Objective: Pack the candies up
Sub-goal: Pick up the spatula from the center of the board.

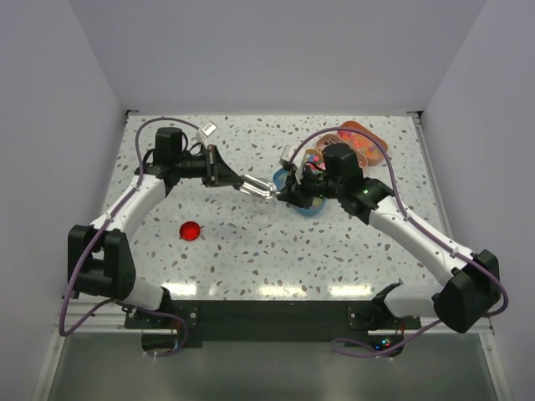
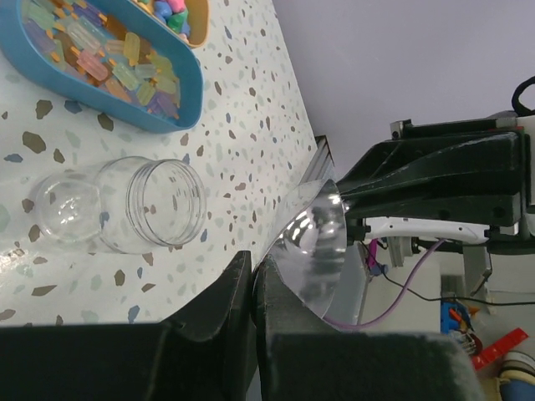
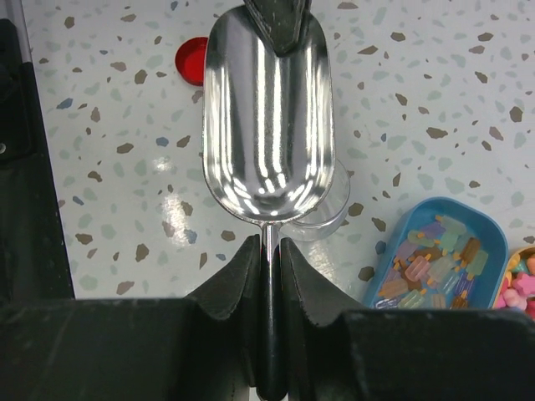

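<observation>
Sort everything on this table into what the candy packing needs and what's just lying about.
In the job: candies in the blue tray; clear jar standing upright; metal scoop, gripped at both ends.
Lying about for now: red lid, set apart, probably the jar's; orange tray at the back.

Scoop: polished metal, mirror-bright, smooth, with streaky reflections. Jar, 9 o'clock in left wrist view: clear and glassy, ribbed thread at the neck; glass or plastic, cannot tell. Blue tray, 11 o'clock: smooth glossy plastic. Candies in it: pastel, semi-translucent, slight sheen. Red lid: shiny plastic. Table: smooth speckled stone-look top with glare patches. Right gripper and left gripper: matt black plastic. Arm shells: glossy white.
</observation>
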{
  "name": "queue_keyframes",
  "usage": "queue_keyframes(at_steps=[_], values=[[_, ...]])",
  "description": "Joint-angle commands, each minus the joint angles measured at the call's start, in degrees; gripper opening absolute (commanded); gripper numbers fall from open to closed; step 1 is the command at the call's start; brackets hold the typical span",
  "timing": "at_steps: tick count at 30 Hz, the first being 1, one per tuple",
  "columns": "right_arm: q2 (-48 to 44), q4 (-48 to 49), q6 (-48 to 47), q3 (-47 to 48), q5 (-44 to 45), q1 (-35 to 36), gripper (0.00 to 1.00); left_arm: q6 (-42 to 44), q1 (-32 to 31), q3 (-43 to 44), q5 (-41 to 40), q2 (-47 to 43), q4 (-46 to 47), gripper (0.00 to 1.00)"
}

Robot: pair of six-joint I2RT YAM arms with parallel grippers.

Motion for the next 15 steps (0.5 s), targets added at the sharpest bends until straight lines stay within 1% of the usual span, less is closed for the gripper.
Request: queue_keyframes(at_steps=[1, 5, 10, 12, 15], values=[[-4.9, 3.4, 1.5, 3.1, -1.6, -0.5, 0.00, 1.2, 0.4, 0.1, -2.1, 2.6, -1.5, 0.00], [-6.9, 4.2, 2.2, 2.4, -1.0, -0.5, 0.00, 1.3, 0.4, 0.0, -3.0, 4.1, -1.9, 0.00], [-7.1, 3.6, 2.3, 2.0, 0.0, -0.5, 0.00, 0.9, 0.4, 0.8, -3.1, 4.6, -1.6, 0.01], [-6.7, 2.6, 2.2, 2.1, 1.0, -0.5, 0.00, 0.9, 0.4, 1.4, -3.3, 4.6, -1.6, 0.04], [-6.6, 0.7, 2.2, 2.8, 3.1, -0.5, 0.00, 0.9, 0.4, 3.4, -3.7, 4.7, -2.0, 0.14]])
